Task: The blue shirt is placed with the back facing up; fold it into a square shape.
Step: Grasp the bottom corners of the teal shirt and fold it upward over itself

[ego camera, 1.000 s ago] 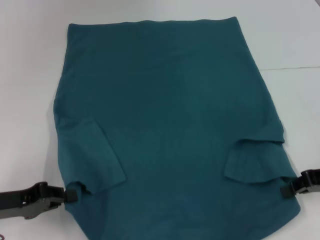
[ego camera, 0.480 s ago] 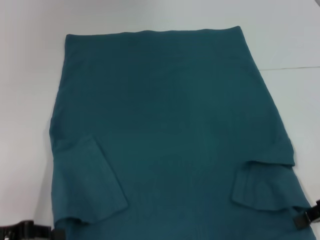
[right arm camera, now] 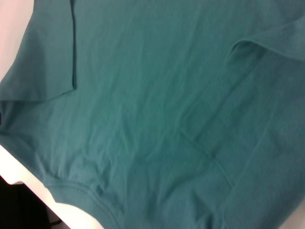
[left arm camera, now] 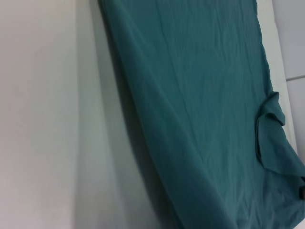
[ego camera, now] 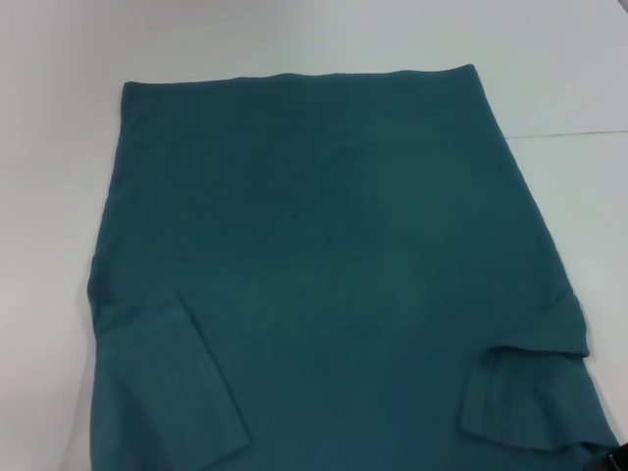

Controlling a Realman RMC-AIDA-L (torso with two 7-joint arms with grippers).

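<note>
The blue shirt (ego camera: 334, 255) lies flat on the white table (ego camera: 294, 34), plain side up, its straight far edge away from me. Both short sleeves are folded inward onto the body, the left sleeve (ego camera: 172, 388) and the right sleeve (ego camera: 520, 397). The shirt's near part runs off the bottom of the head view. Only a dark sliver of my right gripper (ego camera: 616, 455) shows at the bottom right corner, against the shirt's right side. My left gripper is out of view. The left wrist view shows the shirt (left arm camera: 200, 109) along its left side, and the right wrist view shows the shirt (right arm camera: 157, 114) up close with its collar edge.
Bare white table surrounds the shirt on the far, left and right sides. A thin seam line (ego camera: 579, 132) crosses the table at the right. The table's near edge (right arm camera: 28, 183) shows in the right wrist view.
The shirt has slid toward me, its far edge and both folded sleeves now lower in the head view. Both grippers have drawn back with it; the left has left the view.
</note>
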